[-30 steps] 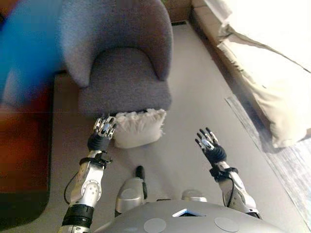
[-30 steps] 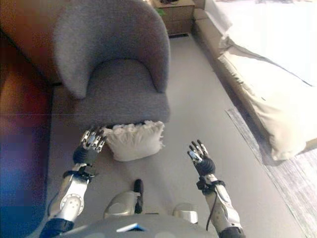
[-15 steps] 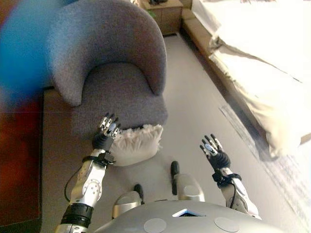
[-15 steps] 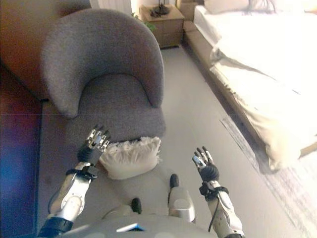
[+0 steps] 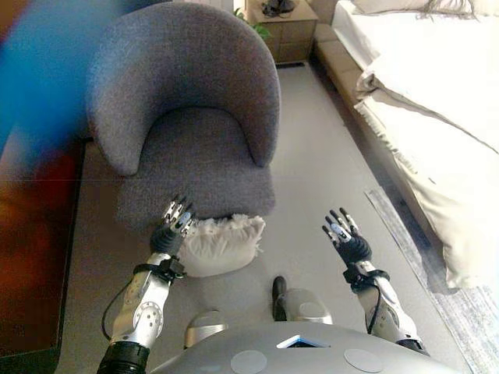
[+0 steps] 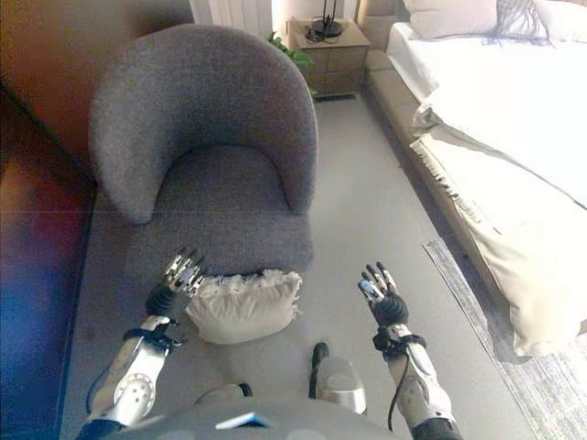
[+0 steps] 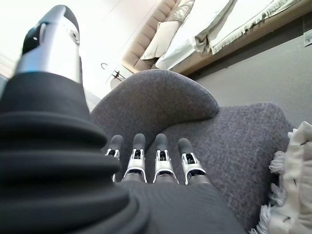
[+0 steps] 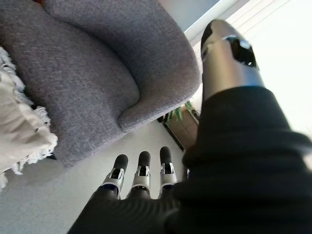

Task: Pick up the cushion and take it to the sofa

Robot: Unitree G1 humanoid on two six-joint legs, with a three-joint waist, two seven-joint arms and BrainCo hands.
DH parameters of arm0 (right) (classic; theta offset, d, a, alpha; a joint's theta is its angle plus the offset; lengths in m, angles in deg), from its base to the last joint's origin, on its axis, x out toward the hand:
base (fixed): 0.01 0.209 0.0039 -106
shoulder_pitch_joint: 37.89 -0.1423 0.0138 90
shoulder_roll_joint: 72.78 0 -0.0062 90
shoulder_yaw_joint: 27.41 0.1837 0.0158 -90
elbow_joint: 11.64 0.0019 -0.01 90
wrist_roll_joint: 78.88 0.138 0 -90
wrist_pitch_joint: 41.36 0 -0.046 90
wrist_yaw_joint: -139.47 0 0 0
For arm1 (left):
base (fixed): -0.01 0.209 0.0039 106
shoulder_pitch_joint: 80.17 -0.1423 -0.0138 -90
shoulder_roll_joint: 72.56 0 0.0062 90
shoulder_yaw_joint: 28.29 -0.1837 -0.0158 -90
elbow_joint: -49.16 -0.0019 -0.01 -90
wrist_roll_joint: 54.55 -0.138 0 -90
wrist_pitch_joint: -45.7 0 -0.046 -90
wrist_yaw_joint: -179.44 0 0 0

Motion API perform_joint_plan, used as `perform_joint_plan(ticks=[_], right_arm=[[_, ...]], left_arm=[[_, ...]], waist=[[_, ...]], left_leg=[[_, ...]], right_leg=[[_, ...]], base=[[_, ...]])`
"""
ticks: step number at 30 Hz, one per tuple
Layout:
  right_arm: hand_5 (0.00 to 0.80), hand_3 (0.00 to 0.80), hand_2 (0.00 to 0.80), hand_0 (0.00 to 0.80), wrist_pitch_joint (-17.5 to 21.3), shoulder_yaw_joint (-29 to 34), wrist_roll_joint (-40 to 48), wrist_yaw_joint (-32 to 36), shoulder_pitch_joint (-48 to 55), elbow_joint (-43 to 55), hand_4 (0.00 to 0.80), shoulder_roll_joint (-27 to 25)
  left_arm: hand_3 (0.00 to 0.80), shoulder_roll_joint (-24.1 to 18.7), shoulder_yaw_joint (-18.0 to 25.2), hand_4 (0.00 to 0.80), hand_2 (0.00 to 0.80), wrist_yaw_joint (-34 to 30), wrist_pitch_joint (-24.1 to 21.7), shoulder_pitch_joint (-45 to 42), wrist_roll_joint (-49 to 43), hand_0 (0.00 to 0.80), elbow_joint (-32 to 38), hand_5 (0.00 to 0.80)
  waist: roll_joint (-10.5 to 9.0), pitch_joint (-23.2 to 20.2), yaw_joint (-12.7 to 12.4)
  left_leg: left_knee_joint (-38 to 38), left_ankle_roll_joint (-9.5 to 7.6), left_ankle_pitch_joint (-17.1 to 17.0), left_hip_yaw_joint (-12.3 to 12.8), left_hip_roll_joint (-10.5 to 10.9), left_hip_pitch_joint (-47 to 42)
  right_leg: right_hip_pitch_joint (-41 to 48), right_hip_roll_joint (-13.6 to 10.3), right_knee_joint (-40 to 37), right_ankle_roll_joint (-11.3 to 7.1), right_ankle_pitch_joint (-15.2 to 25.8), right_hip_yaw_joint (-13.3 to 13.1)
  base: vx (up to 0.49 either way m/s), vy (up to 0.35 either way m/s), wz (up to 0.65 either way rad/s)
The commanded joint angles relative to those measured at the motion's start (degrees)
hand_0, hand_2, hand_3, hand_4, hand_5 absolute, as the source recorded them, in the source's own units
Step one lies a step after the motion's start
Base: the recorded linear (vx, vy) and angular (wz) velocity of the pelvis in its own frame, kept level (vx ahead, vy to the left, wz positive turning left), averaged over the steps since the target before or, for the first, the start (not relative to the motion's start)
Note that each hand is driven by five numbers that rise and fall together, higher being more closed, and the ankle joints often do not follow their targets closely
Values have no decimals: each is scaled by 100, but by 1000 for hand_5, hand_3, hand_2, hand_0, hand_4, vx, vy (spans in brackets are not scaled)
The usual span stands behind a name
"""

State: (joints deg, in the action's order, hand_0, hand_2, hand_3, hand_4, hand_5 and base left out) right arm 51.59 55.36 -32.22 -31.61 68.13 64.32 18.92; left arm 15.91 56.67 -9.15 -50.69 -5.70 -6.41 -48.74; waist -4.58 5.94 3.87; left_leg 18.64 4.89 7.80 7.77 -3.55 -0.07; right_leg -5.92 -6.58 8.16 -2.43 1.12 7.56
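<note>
A cream fringed cushion (image 5: 221,244) lies on the floor against the front of a grey armchair (image 5: 187,125). My left hand (image 5: 173,225) is open, fingers straight, just left of the cushion's edge; I cannot tell if it touches. In the left wrist view its fingers (image 7: 161,163) point at the chair, with the cushion's fringe (image 7: 297,180) beside them. My right hand (image 5: 345,238) is open and empty over the bare floor, well right of the cushion. The right wrist view shows its fingers (image 8: 141,178) and the cushion (image 8: 19,131).
A bed with white bedding (image 5: 437,101) runs along the right. A grey rug (image 5: 468,312) lies at the lower right. A wooden nightstand (image 5: 284,27) and a green plant (image 6: 289,50) stand behind the chair. A dark wooden panel (image 6: 37,229) is on the left.
The camera view has shifted. Both hands stay open; the left hand remains by the cushion's left edge, and the right hand remains raised over the floor.
</note>
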Motion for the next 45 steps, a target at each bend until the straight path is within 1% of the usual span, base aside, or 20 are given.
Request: perform_joint_plan(ticks=[1, 3, 5, 7, 9, 10, 11, 13, 15, 18, 21, 24, 25, 26, 27, 30, 33, 36, 40, 45], right_arm=[[0, 0, 0, 0, 95, 15, 50, 267, -134, 341, 0, -245], [0, 0, 0, 0, 42, 9, 37, 279, -135, 363, 0, -288], [0, 0, 0, 0, 20, 19, 30, 327, -101, 400, 0, -363], [0, 0, 0, 0, 61, 29, 54, 352, -57, 416, 0, -414], [0, 0, 0, 0, 97, 68, 90, 395, -9, 427, 0, -434], [0, 0, 0, 0, 132, 79, 92, 424, 2, 406, 0, -427], [0, 0, 0, 0, 166, 85, 68, 461, 13, 412, 0, -404], [0, 0, 0, 0, 230, 79, 43, 419, 13, 431, 0, -360], [0, 0, 0, 0, 283, 105, 68, 353, 14, 395, 0, -269], [0, 0, 0, 0, 241, 67, 206, 224, -1, 424, 0, -196], [0, 0, 0, 0, 354, 25, 122, 274, 45, 366, 0, -19], [0, 0, 0, 0, 535, 31, 37, 101, 166, 347, 0, 139], [0, 0, 0, 0, 572, 49, 36, 60, 183, 285, 0, 175], [0, 0, 0, 0, 519, 93, 62, 49, 225, 270, 0, 192], [0, 0, 0, 0, 465, 127, 58, 44, 280, 323, 0, 181], [0, 0, 0, 0, 398, 196, 191, 147, 474, 509, 0, 58], [0, 0, 0, 0, 393, 248, 224, 252, 445, 425, 0, 8], [0, 0, 0, 0, 448, 259, 298, 371, 418, 283, 0, 29], [0, 0, 0, 0, 373, 266, 295, 380, 526, 336, 0, 104], [0, 0, 0, 0, 346, 119, 226, 237, 425, 256, 0, 30]], left_arm=[[0, 50, -45, 0, 0, 69, -294, -131, 21, 0, 446, 0], [0, 67, -47, 0, 0, 83, -342, -161, 23, 0, 462, 0], [0, 27, 14, 0, 0, 76, -321, -161, 70, 0, 489, 0], [0, 22, 79, 0, 0, -20, -259, -113, 120, 0, 439, 0], [0, 25, 110, 0, 0, -129, -249, -117, 181, 0, 398, 0], [0, 41, 116, 0, 0, -177, -257, -125, 193, 0, 361, 0], [0, 51, 129, 0, 0, -225, -289, -124, 204, 0, 319, 0], [0, 26, 137, 0, 0, -270, -279, -92, 221, 0, 319, 0], [0, -19, 150, 0, 0, -345, -216, -15, 221, 0, 284, 0], [0, -135, 51, 0, 0, -360, -281, 21, 77, 0, 384, 0], [0, -243, -56, 0, 0, -110, -349, 70, 89, 0, 432, 0], [0, -279, -62, 0, 0, -171, -290, 138, 8, 0, 335, 0], [0, -274, -66, 0, 0, -161, -272, 122, -24, 0, 301, 0], [0, -284, -52, 0, 0, -64, -302, 43, -123, 0, 276, 0], [0, -299, -39, 0, 0, 22, -324, -13, -211, 0, 288, 0], [0, -347, -19, 0, 0, 114, -387, -96, -130, 0, 355, 0], [0, -359, -17, 0, 0, 93, -420, -59, -162, 0, 332, 0], [0, -314, -38, 0, 0, -24, -380, -149, -273, 0, 347, 0], [0, -241, -105, 0, 0, -59, -362, -240, -340, 0, 328, 0], [0, -208, -121, 0, 0, 130, -413, -224, -261, 0, 280, 0]], waist=[[-51, 65, 50], [-24, 85, 37], [51, 56, 22], [134, 41, 2], [211, 45, 7], [235, 50, 10], [254, 57, 20], [260, 94, 40], [218, 131, 61], [165, 228, 30], [181, 275, 16], [180, 269, 13], [174, 279, 8], [140, 311, 18], [109, 327, 37], [-71, 349, 137], [-174, 375, 181], [-221, 334, 112], [-233, 227, 75], [-252, 126, -22]], left_leg=[[667, 65, -1172, 290, -580, 207], [221, 72, -1305, 293, -814, 68], [-631, 177, -1662, 190, -1177, -18], [-1312, 322, -1784, 38, -1330, -84], [-1719, 446, -1861, 34, -1491, -159], [-1807, 474, -1828, 34, -1521, -212], [-1861, 476, -1633, -4, -1499, -255], [-1680, 469, -1283, 12, -1407, -234], [-1304, 353, -780, 119, -1207, -147], [-697, 85, -189, -273, -654, 36], [-662, -145, -17, -275, -277, 81], [-738, -332, 46, -257, 35, 124], [-749, -372, 68, -256, 96, 113], [-839, -432, 87, -159, 168, -1], [-903, -455, 100, -100, 196, -70], [-1025, -525, 221, 11, 390, -168], [-1100, -626, 281, -9, 488, -255], [-1165, -692, 307, -44, 513, -358], [-1124, -712, 410, -179, 524, -463], [-873, -611, 612, -321, 377, -647]], right_leg=[[287, -65, -99, -103, -107, 37], [336, -85, -94, -119, -147, -32], [368, -133, -69, -187, -234, -196], [415, -237, -74, -306, -279, -287], [481, -362, -76, -390, -315, -323], [518, -431, -80, -438, -330, -349], [498, -569, -41, -544, -332, -426], [437, -781, 56, -694, -318, -517], [437, -1067, 53, -858, -218, -559], [435, -1303, -74, -951, 81, -818], [353, -1593, -144, -946, 562, -960], [119, -1717, 229, -875, 1002, -1031], [21, -1718, 381, -872, 1129, -1020], [-174, -1662, 432, -913, 1306, -889], [-267, -1554, 308, -921, 1292, -797], [-550, -975, -663, -1004, 1185, -491], [-664, -616, -986, -1028, 1222, -534], [-580, -543, -767, -1012, 1156, -485], [-426, -615, -593, -988, 1055, -589], [-219, -510, -483, -969, 680, -469]], base=[[101, 87, 4], [87, 134, -3], [103, 257, -17], [112, 278, -9], [105, 326, 2], [101, 417, -2], [65, 324, -12], [42, 320, -21], [47, 320, -8], [60, 325, -16], [23, 328, -34], [22, 319, -15], [75, 297, 0], [96, 241, -3], [111, 201, -13], [97, 98, -28], [97, 21, -25], [120, -26, -7], [212, -97, 16], [203, -143, 16]])
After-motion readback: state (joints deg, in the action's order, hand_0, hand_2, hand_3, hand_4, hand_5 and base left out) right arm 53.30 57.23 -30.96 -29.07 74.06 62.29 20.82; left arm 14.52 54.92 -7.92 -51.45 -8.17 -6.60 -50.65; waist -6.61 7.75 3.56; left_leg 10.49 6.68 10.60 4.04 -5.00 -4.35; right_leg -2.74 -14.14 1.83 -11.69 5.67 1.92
